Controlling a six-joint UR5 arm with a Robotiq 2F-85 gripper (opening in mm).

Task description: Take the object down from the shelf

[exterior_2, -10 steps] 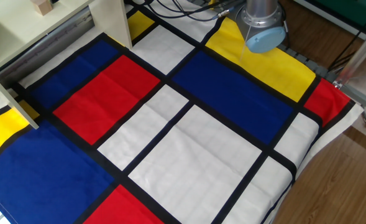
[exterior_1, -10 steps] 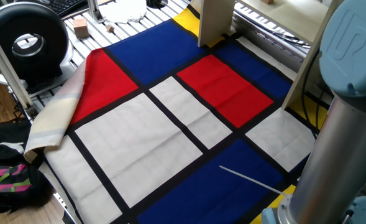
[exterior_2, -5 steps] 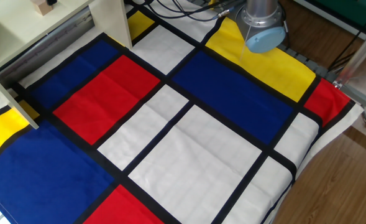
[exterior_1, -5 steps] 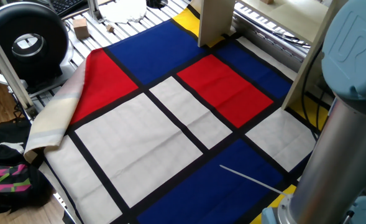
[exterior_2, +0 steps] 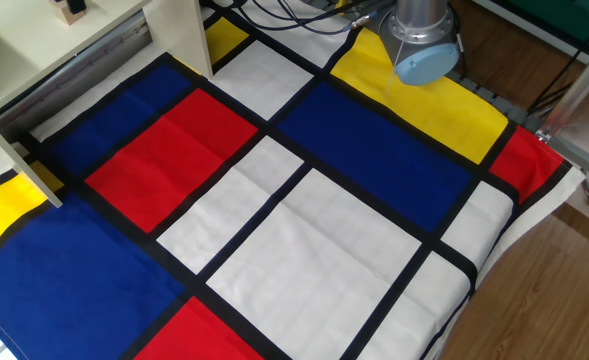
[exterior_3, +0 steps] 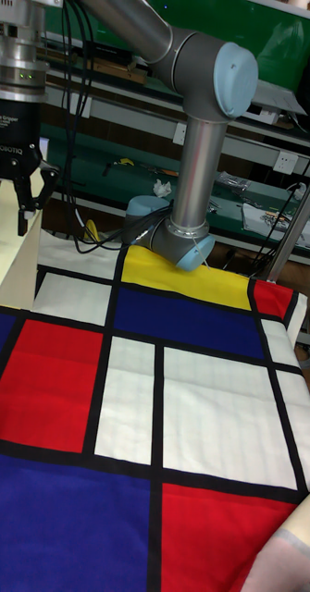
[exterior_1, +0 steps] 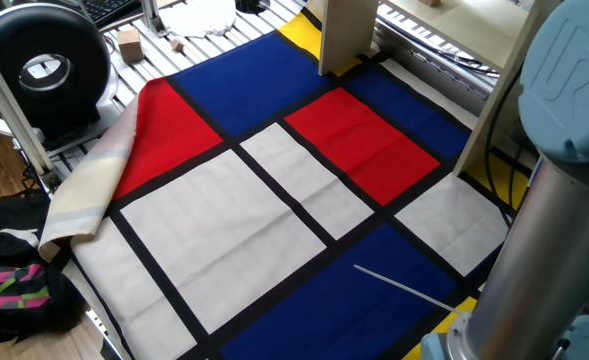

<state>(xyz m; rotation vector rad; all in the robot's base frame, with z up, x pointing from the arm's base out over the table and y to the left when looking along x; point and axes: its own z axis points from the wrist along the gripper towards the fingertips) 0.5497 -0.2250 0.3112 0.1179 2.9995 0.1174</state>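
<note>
The shelf is a pale cream board unit at the cloth's top left, with a wide upright panel as a leg. The object, a tiny tan cube, sits on the shelf's top board at the picture's upper edge. Dark fingertips show right at the cube. In the tall view my gripper hangs over the shelf's cream panel with its fingers spread open. Whether they touch the cube I cannot tell. The cube does not show in the tall view.
A cloth of red, blue, white and yellow blocks covers the table. The arm's grey column and blue joint stand at the cloth's far edge. A bigger tan block lies on the ribbed metal table beside a black round device. Cables run behind the shelf.
Dark fingertips have come down at the cube on the shelf's top board. The cube stays where it was.
</note>
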